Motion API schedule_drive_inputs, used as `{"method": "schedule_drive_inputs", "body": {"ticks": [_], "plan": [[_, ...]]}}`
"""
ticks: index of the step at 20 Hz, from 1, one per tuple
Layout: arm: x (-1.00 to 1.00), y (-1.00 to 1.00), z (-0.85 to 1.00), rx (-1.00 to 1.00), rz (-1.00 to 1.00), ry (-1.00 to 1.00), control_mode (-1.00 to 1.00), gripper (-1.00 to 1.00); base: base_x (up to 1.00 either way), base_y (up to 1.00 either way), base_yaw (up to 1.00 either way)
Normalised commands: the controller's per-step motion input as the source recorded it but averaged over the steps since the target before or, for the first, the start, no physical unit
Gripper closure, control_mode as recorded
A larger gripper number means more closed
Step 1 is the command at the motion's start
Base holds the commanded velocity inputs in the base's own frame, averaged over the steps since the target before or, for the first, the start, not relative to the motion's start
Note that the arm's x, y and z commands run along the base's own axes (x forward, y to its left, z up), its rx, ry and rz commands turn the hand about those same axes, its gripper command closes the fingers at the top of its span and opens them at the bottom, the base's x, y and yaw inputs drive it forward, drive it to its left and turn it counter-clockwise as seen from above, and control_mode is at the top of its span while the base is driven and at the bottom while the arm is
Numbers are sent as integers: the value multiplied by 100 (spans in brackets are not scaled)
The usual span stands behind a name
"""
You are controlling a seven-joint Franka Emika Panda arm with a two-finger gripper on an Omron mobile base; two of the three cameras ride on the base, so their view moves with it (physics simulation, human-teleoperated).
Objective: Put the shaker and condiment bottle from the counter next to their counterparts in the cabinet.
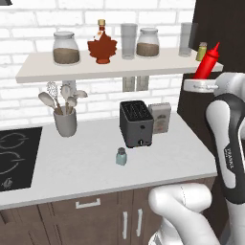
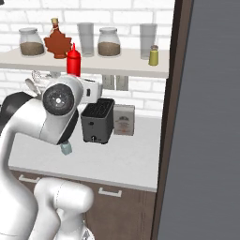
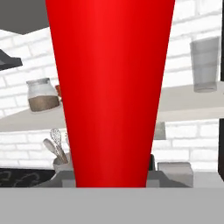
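Gripper [image 1: 203, 82] clasping slim tapered glossy red condiment bottle [image 1: 207, 62]

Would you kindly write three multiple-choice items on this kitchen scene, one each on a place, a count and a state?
1. Where is the small blue-grey shaker?
A. On the counter in front of the toaster
B. On the shelf
C. On the stove

2. How many lidded glass jars with brown contents stand on the shelf?
A. One
B. Two
C. Four

3. What state is the red condiment bottle in?
A. Lying on the counter
B. Standing beside the utensil holder
C. Held upright in the gripper, raised to shelf height

Answers: 1 A, it sits on the countertop before the toaster. 2 B, one jar stands each side of the maple-leaf syrup bottle. 3 C, the gripper is closed on its base, off the counter.
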Motion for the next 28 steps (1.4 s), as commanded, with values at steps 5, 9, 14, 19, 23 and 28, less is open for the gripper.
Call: {"method": "schedule_drive_inputs", "body": {"ticks": [5, 9, 14, 19, 23, 28], "plan": [[0, 12, 8, 1, 0, -13, -100, 100, 0, 0, 0], [0, 55, 33, -2, -5, -20, -100, 100, 0, 0, 0], [0, 44, 24, -6, -6, -9, -100, 100, 0, 0, 0], [10, 4, 0, 0, 0, 2, -100, 100, 0, 0, 0], [50, 28, 0, 0, 0, 9, -100, 100, 0, 0, 0], [69, 51, 12, -2, -1, 13, -100, 100, 0, 0, 0]]}}
